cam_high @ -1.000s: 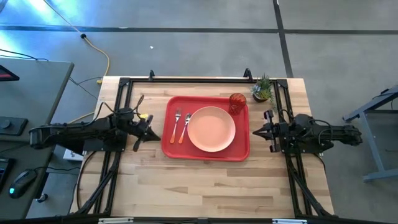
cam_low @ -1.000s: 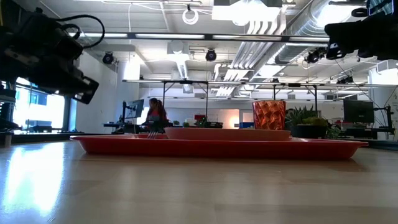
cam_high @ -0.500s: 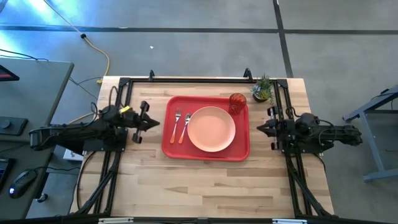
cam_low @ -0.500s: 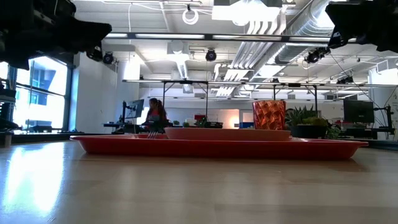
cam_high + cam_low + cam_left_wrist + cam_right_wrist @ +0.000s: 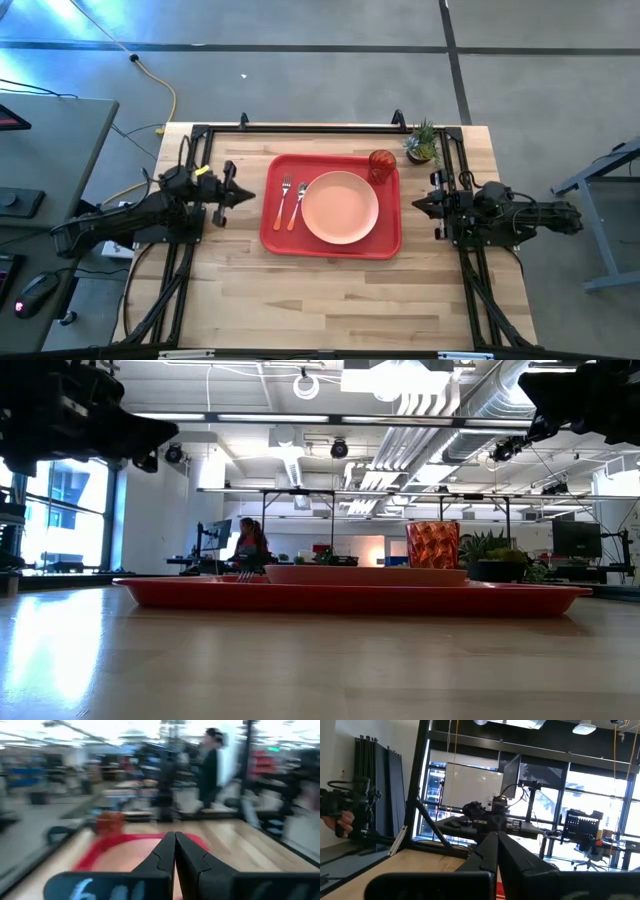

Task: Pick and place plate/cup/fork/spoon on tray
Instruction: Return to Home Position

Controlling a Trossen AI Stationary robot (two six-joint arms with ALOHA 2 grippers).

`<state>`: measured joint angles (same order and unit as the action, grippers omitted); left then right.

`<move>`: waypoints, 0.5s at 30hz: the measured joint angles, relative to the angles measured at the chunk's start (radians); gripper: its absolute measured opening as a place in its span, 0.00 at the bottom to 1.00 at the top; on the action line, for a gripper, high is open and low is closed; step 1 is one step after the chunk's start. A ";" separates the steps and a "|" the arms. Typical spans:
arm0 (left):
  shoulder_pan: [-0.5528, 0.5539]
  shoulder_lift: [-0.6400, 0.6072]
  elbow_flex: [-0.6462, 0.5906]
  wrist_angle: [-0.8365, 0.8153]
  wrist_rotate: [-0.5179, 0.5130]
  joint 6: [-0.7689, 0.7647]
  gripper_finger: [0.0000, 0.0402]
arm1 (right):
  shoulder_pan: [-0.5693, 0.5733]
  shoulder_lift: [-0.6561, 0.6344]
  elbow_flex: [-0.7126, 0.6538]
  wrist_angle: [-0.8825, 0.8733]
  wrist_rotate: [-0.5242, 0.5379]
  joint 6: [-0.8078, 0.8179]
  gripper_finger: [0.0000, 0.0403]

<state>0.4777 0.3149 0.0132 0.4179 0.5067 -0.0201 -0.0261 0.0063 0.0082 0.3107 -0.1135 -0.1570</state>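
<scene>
Tray (image 5: 330, 251): plate (image 5: 340, 207), cup (image 5: 381, 162), fork (image 5: 284, 199), spoon (image 5: 298, 204) aboard
Left gripper (image 5: 248, 196): beside tray, pinched together, empty
Right gripper (image 5: 417, 207): opposite side, pinched together, empty
Remaining: seemingly only parking arms

Grey concrete floor (image 5: 320, 85), yellow cable (image 5: 173, 98) across it. Light wooden table (image 5: 330, 290). Open ceiling (image 5: 250, 385), silver ducts (image 5: 435, 405), strip lights (image 5: 260, 417). Bright windows (image 5: 60, 525) at one side. Person (image 5: 250, 540) seated far back.
</scene>
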 joint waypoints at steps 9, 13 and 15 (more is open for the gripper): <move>-0.019 -0.005 0.000 0.005 0.104 -0.082 0.00 | 0.000 0.000 0.000 0.000 -0.001 0.000 0.00; -0.039 -0.034 0.000 0.037 0.091 -0.159 0.00 | 0.000 0.000 0.000 -0.001 -0.001 0.000 0.00; -0.062 -0.054 0.000 0.056 0.052 -0.186 0.00 | 0.000 0.000 0.000 -0.003 -0.001 0.000 0.00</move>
<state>0.4160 0.2607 0.0132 0.4742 0.5589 -0.2061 -0.0261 0.0063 0.0082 0.3077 -0.1148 -0.1574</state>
